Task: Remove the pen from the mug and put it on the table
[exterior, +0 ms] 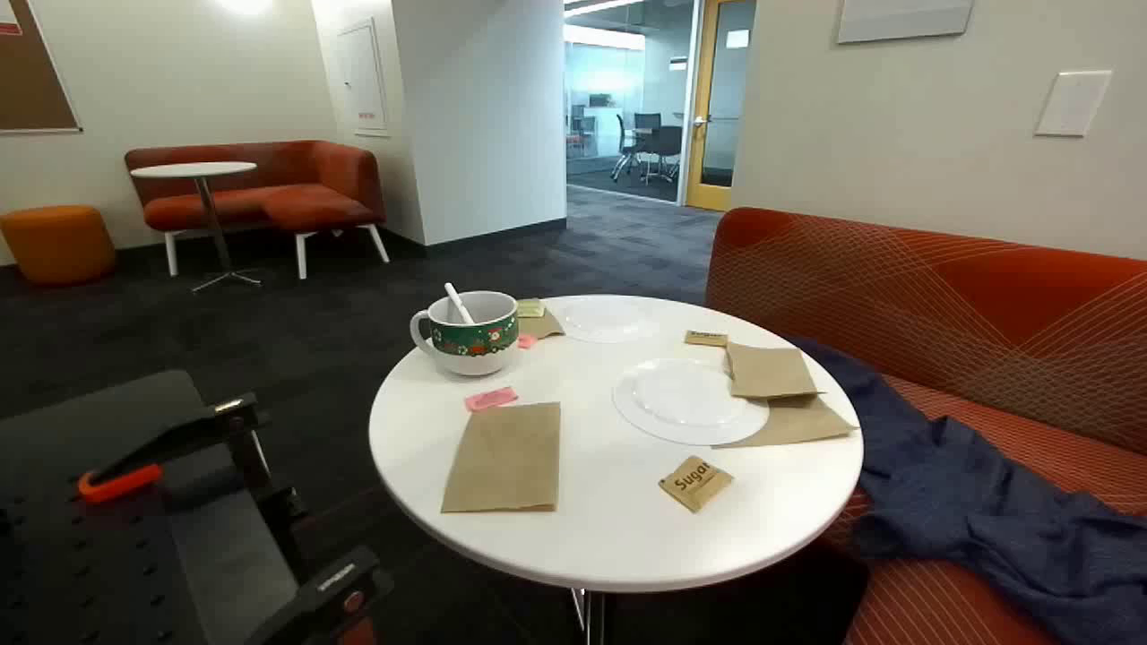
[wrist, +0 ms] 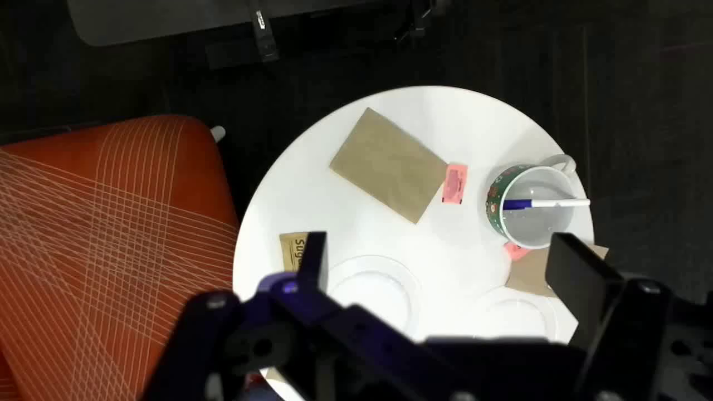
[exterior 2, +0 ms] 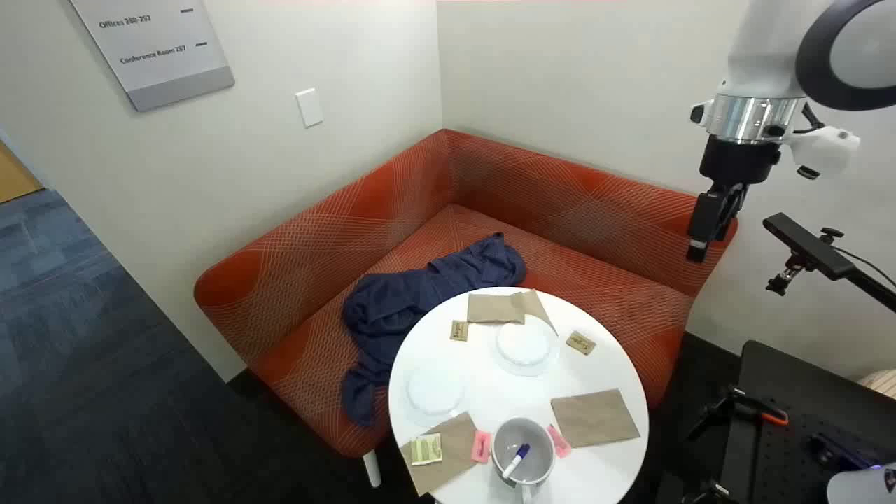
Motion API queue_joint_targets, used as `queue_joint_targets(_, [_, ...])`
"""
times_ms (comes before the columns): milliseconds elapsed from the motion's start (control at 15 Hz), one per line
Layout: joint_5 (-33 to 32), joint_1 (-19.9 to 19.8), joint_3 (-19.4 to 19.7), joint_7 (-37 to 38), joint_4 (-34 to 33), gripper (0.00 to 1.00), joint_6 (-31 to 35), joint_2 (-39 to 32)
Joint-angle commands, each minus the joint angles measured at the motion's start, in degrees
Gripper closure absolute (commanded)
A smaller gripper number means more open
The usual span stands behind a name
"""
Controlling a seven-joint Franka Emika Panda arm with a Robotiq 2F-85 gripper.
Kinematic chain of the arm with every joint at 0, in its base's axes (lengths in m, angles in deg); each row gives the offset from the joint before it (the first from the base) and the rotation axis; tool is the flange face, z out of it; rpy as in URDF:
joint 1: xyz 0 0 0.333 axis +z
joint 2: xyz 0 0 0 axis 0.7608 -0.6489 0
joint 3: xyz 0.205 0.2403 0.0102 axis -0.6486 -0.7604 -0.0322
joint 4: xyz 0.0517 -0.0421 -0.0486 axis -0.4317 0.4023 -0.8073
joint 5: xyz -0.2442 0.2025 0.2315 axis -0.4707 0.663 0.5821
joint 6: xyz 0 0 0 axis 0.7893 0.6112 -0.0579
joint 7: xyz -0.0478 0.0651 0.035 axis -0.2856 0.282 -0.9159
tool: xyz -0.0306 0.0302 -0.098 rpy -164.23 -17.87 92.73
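The pen (exterior: 459, 305) leans inside the mug (exterior: 472, 348), its white end poking above the rim and its blue-purple end down in the bowl (the wrist view shows both parts plainly). Seen in an exterior view, the mug stands upright at the far left of the table (exterior: 609, 528), handle pointing left. 2 pink packets (exterior: 491, 399) lie near it, with a brown napkin (exterior: 504, 457) toward the near edge. Right of the mug are 2 pale round plates (exterior: 685, 403); a sugar packet (exterior: 696, 484) lies near right. The gripper (wrist: 440, 245) hangs well apart from the mug, its 2 fingers (wrist: 574, 267) spread wide. Dark blue cloth (exterior: 977, 520) rests on the red couch (exterior: 896, 269) at right.
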Motion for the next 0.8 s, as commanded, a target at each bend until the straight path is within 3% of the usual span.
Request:
queue_joint_targets(0, [0.37,-1.14,-0.97,-0.38,-0.11,0.0,-0.15,-0.11])
queue_joint_targets(333, [0.37,-1.14,-0.97,-0.38,-0.11,0.0,-0.15,-0.11])
queue_joint_targets(733, [-1.5,1.38,-4.03,-6.39,3.17,0.0,6.17,-1.97])
